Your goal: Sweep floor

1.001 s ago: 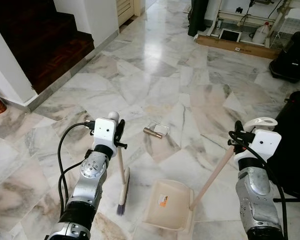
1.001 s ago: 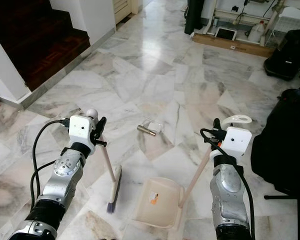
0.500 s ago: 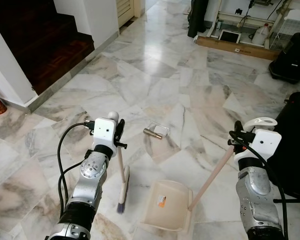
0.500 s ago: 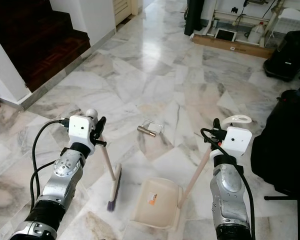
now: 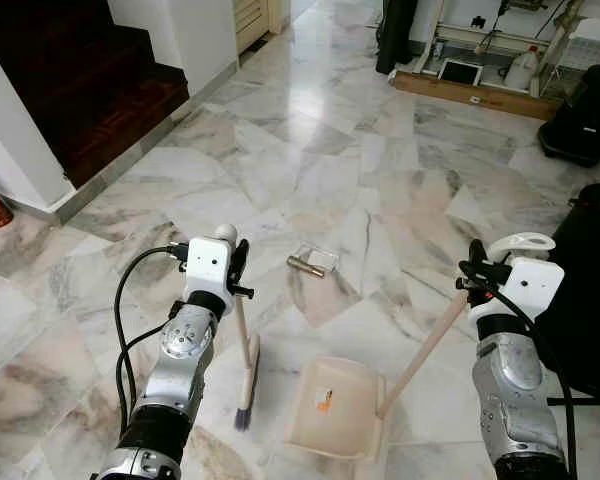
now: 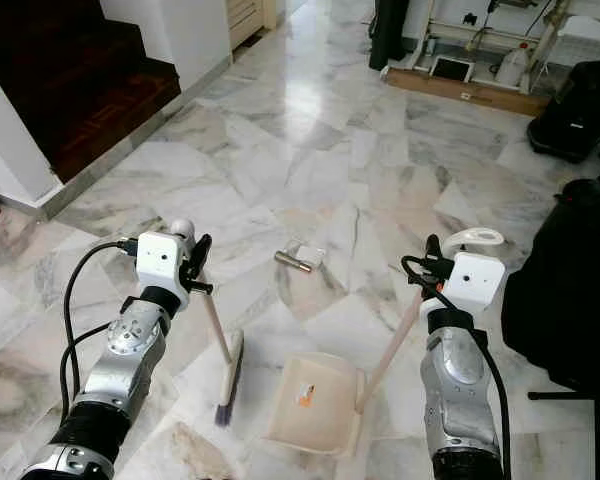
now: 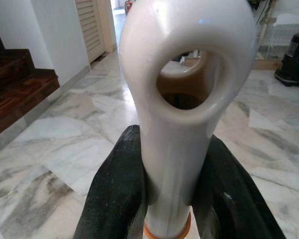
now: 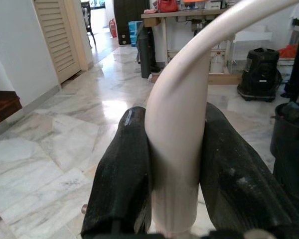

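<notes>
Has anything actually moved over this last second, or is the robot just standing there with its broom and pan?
Hardly anything: the cream plastic dustpan is still held by the right gripper. The left gripper still clamps the cream broom, and the small brown cylinder lies where it was.

Bright, even daylight fills the room; the polished marble floor (image 5: 310, 150) throws a pale glare patch just beyond the small debris (image 5: 313, 263). The dark staircase (image 5: 70, 80) left of that glare sits in deep shade. Head views are sharp; in the wrist views the broom handle (image 7: 182, 99) is softly blurred by closeness
</notes>
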Controlling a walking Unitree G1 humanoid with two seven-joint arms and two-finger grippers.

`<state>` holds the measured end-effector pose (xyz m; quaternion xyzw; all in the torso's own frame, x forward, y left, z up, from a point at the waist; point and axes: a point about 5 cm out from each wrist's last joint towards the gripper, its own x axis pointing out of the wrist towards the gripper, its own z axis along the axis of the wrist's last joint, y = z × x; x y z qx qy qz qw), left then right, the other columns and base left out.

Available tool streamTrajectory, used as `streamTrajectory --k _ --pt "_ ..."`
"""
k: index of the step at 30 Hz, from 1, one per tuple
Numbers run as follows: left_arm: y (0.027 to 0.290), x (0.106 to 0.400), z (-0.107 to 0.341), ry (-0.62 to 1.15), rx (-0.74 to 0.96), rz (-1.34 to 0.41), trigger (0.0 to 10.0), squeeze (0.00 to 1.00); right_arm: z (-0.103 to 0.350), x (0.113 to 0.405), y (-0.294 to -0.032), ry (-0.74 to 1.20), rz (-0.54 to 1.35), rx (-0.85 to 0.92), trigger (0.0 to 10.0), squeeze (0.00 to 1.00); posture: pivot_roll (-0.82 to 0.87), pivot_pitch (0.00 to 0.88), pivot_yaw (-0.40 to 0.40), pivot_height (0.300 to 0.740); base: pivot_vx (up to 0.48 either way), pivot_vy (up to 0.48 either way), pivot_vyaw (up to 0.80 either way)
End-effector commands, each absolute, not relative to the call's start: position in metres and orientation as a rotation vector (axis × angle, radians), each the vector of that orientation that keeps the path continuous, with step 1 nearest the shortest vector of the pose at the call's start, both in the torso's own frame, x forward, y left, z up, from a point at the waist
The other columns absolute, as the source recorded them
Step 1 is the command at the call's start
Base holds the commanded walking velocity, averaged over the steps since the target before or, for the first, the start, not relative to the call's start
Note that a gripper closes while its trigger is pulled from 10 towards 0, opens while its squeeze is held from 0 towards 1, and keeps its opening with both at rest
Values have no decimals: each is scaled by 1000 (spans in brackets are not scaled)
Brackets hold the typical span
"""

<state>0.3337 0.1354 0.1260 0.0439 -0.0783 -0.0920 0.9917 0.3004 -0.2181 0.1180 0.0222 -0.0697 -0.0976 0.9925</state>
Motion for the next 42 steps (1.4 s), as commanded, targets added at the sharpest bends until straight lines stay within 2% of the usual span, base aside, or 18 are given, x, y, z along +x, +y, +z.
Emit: streamTrajectory --k 1,39,42 --pt "137 334 136 -201 77 -175 10000 0 127 300 -220 -184 -199 50 10000 0 38 133 -26 740 0 0 0" --pt "137 334 135 -191 60 -173 10000 0 127 300 -219 -185 -197 48 10000 0 38 123 -26 740 0 0 0" --pt "137 335 135 -188 60 -173 10000 0 127 300 -219 -184 -198 49 10000 0 38 126 -26 740 0 460 0"
